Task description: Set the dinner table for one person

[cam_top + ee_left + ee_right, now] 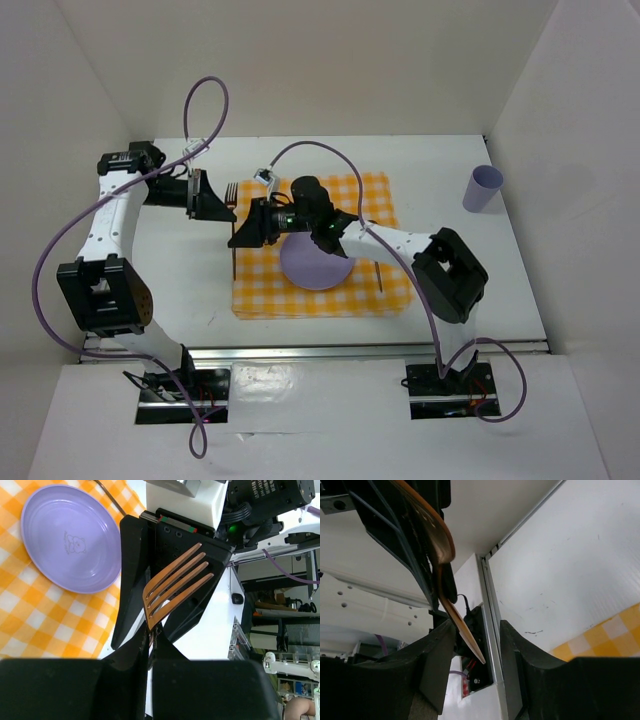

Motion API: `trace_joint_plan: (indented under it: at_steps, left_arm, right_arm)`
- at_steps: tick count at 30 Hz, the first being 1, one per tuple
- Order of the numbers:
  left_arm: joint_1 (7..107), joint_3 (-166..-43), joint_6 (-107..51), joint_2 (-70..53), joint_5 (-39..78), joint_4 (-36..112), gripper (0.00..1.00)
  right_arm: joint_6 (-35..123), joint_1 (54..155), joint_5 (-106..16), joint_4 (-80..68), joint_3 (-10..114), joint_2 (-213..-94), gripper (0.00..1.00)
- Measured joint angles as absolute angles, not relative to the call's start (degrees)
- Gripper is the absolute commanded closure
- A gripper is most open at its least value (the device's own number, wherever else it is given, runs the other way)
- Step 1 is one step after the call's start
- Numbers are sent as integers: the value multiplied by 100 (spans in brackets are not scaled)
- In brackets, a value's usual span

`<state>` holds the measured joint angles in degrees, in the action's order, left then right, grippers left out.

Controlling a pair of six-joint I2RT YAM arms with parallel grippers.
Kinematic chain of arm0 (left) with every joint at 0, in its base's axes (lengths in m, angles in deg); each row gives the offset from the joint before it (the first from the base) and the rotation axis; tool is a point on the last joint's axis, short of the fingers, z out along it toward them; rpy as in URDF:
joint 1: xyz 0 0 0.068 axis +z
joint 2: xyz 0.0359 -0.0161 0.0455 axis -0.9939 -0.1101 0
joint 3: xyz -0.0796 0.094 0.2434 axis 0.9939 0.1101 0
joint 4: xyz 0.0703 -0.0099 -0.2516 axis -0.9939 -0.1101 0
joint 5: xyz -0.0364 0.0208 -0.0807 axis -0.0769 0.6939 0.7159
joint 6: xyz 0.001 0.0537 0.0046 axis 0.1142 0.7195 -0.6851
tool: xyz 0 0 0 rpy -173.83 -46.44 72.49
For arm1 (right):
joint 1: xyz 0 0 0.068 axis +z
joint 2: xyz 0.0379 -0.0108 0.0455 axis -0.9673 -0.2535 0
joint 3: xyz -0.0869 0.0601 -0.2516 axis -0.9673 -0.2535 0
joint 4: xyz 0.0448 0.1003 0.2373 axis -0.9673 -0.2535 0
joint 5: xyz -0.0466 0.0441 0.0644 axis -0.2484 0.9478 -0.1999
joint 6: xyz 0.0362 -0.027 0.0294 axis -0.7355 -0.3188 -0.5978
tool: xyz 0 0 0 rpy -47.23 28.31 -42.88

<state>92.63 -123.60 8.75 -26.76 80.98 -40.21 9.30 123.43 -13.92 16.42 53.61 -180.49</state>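
Observation:
A copper-coloured fork (175, 587) is clamped by its handle in my left gripper (151, 635), which is shut on it, tines pointing away. In the top view this gripper (210, 197) hovers over the white dinner table (190, 280), just left of the checked cloth (260, 290). My right gripper (250, 225) faces it from the right. Its black fingers (135, 580) flank the fork's handle. In the right wrist view the fork (452, 610) runs edge-on between the jaws of the right gripper (477, 630). They stand apart, with a clear gap on the right side.
A lilac plate (318, 262) lies in the middle of the orange-and-white cloth, partly under the right arm. A thin dark utensil (381, 277) lies on the cloth to its right. A lilac cup (484, 187) stands at the far right of the table.

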Motion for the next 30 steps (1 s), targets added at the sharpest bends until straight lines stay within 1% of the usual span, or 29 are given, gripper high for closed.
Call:
trace_joint_plan:
  at_steps: [1,2,3,4,5,6,8,9,13,14,16,17,18,20,22,25,30]
  left_arm:
    - [9263,-12360,873,-2676,8098,-4016,100]
    - [9263,-12360,864,-2676,8096,-4010,100]
    - [9263,-12360,862,-2676,8093,-4001,100]
    - [9263,-12360,860,-2676,8085,-3984,100]
    - [9263,-12360,857,-2676,8076,-3975,100]
    - [9263,-12360,857,-2676,8063,-3966,100]
    - [9263,-12360,777,-2683,8039,-3964,100]
    - [9263,-12360,711,-2696,8037,-3973,100]
    - [9263,-12323,387,-2700,7807,-3822,86]
    - [9252,-12292,287,-2700,7718,-3747,78]
    - [9235,-12211,136,-2700,7433,-3522,70]
    - [9237,-12170,68,-2700,7234,-3402,62]
    - [9237,-12126,-28,-2696,7001,-3264,59]
    - [9245,-12052,-321,-2689,6397,-2982,56]
    - [9259,-12012,-526,-2674,5794,-2773,56]
    - [9418,-11861,-771,-2584,4710,-2392,56]
    - [9670,-11459,-924,-2189,3506,-1979,56]
  right_arm:
    - [880,12343,-1377,1701,5366,-18056,52]
    - [831,12343,-1349,1752,5368,-18060,55]
    - [810,12343,-1327,1795,5368,-18060,62]
    - [737,12343,-1292,1846,5372,-18060,75]
    - [722,12345,-1268,1883,5374,-18060,81]
    - [696,12350,-1253,1894,5377,-18060,89]
    - [705,12361,-1207,1951,5388,-18065,100]
    - [709,12374,-1207,1959,5396,-18065,100]
    - [696,12382,-1292,1881,5403,-18082,100]
    - [685,12382,-1307,1776,5423,-18089,100]
    - [646,12382,-1316,1415,5569,-18170,100]
    - [665,12380,-1296,1137,5735,-18261,100]
    - [687,12363,-1277,890,5927,-18379,100]
    - [801,12317,-1191,237,6415,-18703,100]
    - [895,12262,-1132,-275,6745,-18987,100]
    - [1013,12129,-1060,-926,6832,-19269,100]
    - [1194,11956,-1135,-1660,6859,-19789,100]
